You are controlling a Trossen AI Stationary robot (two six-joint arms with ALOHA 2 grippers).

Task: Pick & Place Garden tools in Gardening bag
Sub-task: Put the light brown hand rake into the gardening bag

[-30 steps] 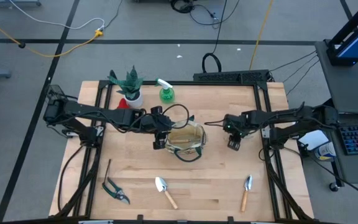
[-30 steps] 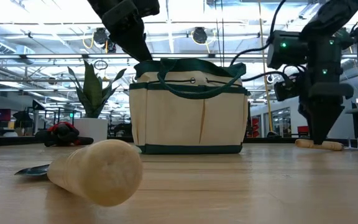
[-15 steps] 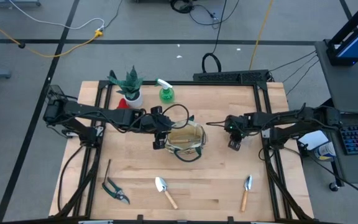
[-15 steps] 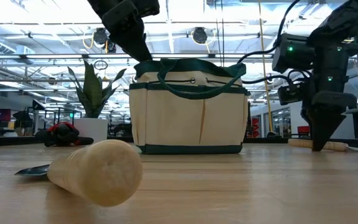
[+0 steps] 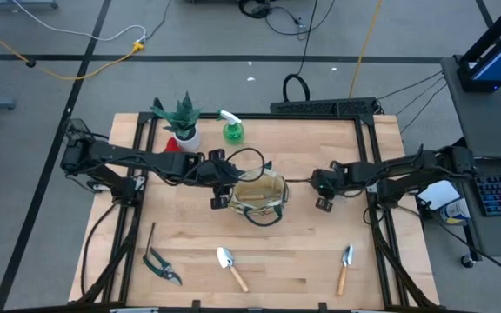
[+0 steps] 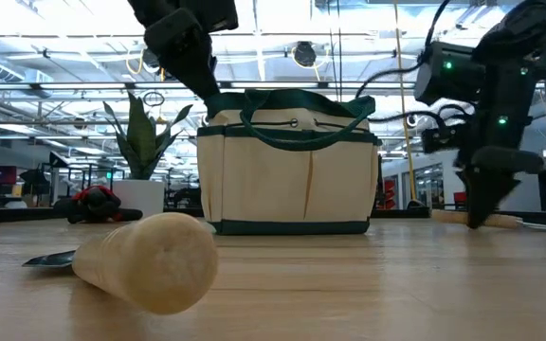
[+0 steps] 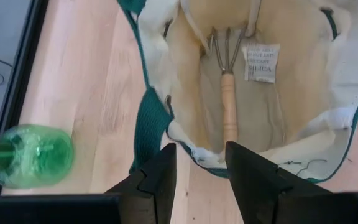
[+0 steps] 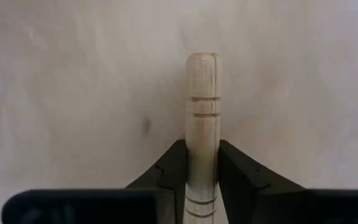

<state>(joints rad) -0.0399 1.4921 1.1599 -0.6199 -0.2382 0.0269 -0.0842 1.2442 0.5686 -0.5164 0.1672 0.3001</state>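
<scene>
Near the middle of the pale wooden tabletop (image 5: 303, 248), viewed from above: a small round beige canvas bag with dark green trim (image 5: 272, 187), mouth open. At the bag's 9 o'clock rim, the left pincer (image 5: 218, 198), fingers apart, poised over the green edge with nothing clamped between them; in the left wrist view, a stretch of rim beyond the gap (image 7: 201, 148). Inside the bag, lying flat on the bottom, a three-pronged metal rake with a wooden handle (image 7: 229, 112). At the bag's 3 o'clock, near but apart from it, the right pincer (image 5: 323, 203), low over the tabletop and closed tight on a pale grooved wooden handle (image 8: 202, 93), one finger pressed to each side. In the low view, that handle (image 6: 472, 219) at tabletop level; lifted or not, cannot tell. At 11 o'clock from the bag, a green plastic spray bottle with a white nozzle (image 5: 231, 130), standing upright. At 10 o'clock, a green spiky plant in a white pot (image 5: 182, 122), with a small red item (image 5: 172, 145) just beside the pot. At 7 o'clock, well apart, dark pruning shears (image 5: 161, 265) and, next to them, a thin dark-shafted tool (image 5: 151, 235). At 6 o'clock, a wooden-handled metal trowel (image 5: 231, 268). At 4 o'clock, a second wooden-handled trowel (image 5: 344, 266), close to the tabletop's near edge.
</scene>
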